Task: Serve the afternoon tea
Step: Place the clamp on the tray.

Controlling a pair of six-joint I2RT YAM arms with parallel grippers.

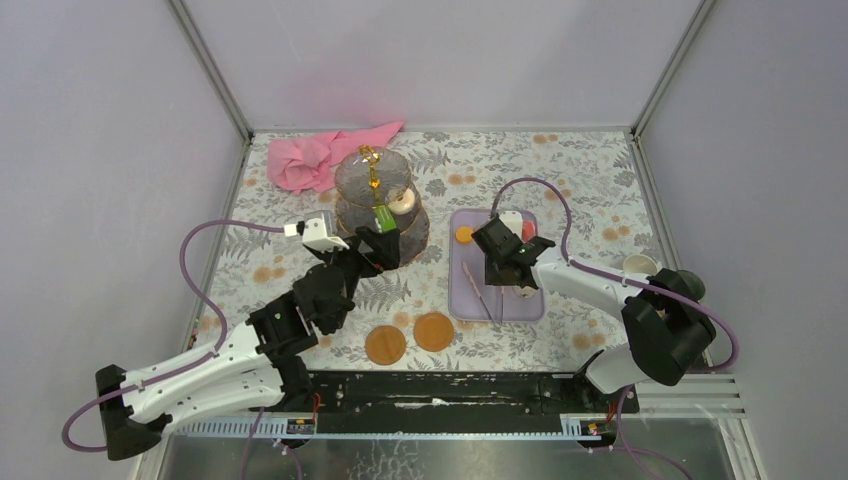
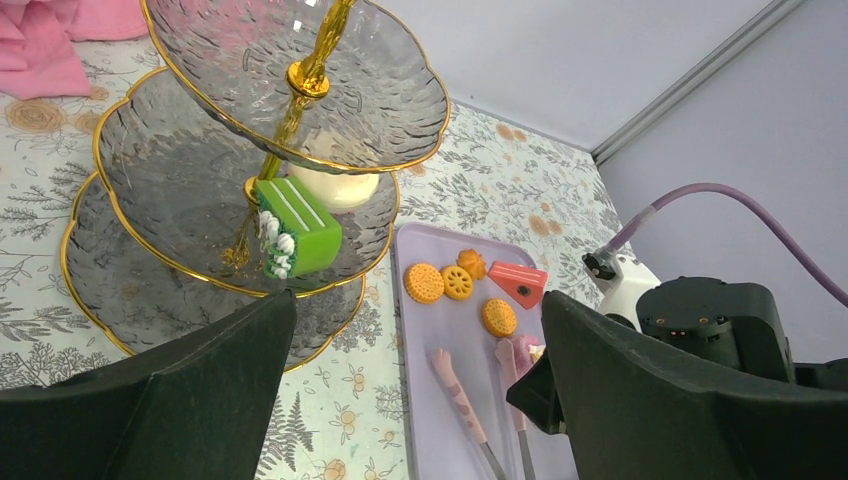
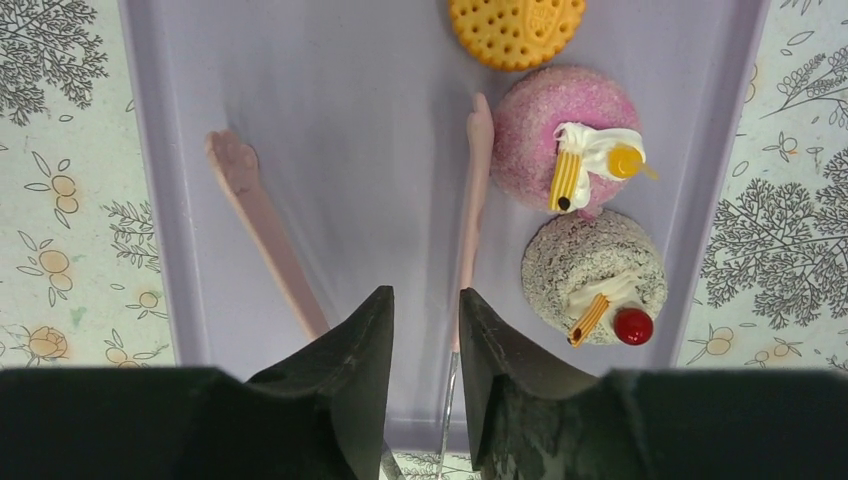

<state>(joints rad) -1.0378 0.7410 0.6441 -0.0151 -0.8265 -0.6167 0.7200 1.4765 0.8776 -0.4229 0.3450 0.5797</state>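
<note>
The three-tier glass stand (image 1: 380, 195) with its gold stem stands at the back, left of centre. On its middle tier lie a green cake (image 2: 300, 228) and a cream pastry (image 2: 335, 186). My left gripper (image 1: 375, 246) (image 2: 418, 310) hangs wide open at the stand's near side and holds nothing. My right gripper (image 1: 515, 275) (image 3: 425, 292) hovers low over the lilac tray (image 3: 350, 120), its jaws a narrow gap apart with nothing between them. Beside it lie a pink cupcake (image 3: 570, 135), a grey cupcake (image 3: 595, 270) and an orange biscuit (image 3: 516, 30). More biscuits (image 2: 424, 282) and a red wedge cake (image 2: 518, 282) lie at the tray's far end.
Pink tongs (image 3: 255, 220) lie splayed on the tray under my right gripper. Two round orange discs (image 1: 385, 345) (image 1: 433, 331) sit near the front edge. A cream mug (image 1: 640, 265) and a grey-green mug (image 1: 690, 285) stand at the right. A pink cloth (image 1: 310, 160) lies behind the stand.
</note>
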